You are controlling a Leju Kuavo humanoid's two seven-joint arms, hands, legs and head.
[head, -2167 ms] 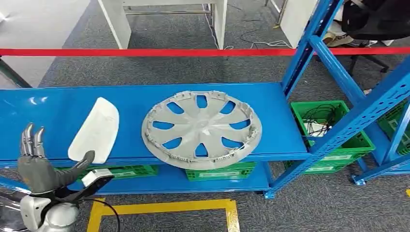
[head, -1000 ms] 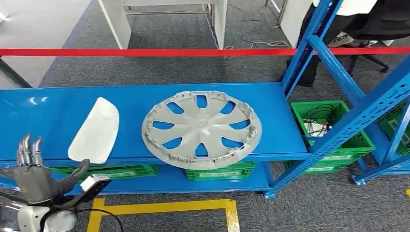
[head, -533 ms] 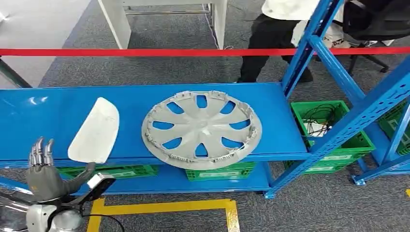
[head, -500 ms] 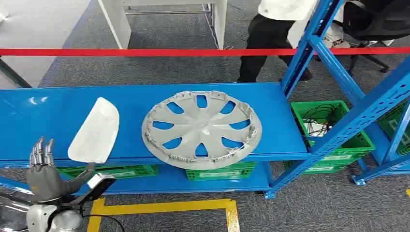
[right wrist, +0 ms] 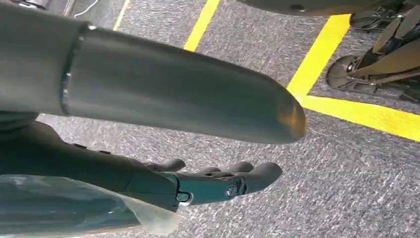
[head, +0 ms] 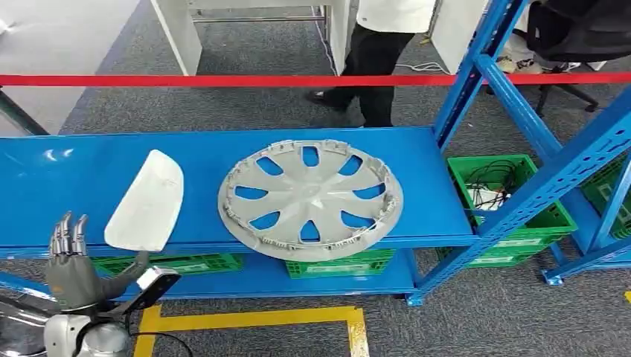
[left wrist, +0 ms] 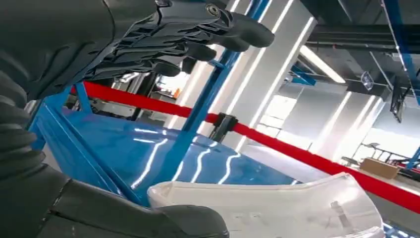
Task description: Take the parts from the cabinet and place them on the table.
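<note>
Our left hand is at the lower left of the head picture, raised in front of the blue shelf, with its fingers spread and nothing in it. Our right hand hangs down over the grey floor, fingers apart and holding nothing too. The white curved part lies on the shelf at the left of the picture, just above our left hand, with its near end at the shelf's front edge. The big round wheel cover lies flat in the middle of the shelf and sticks out a little over the front edge. We think the white part is light, hard plastic, thin like a shell and maybe slippery. We should take it by the near end, thumb under and fingers on top, and not squeeze too hard. The wheel cover looks light but wide and a bit bendy, so its rim or a hole between the spokes looks best to hold.
</note>
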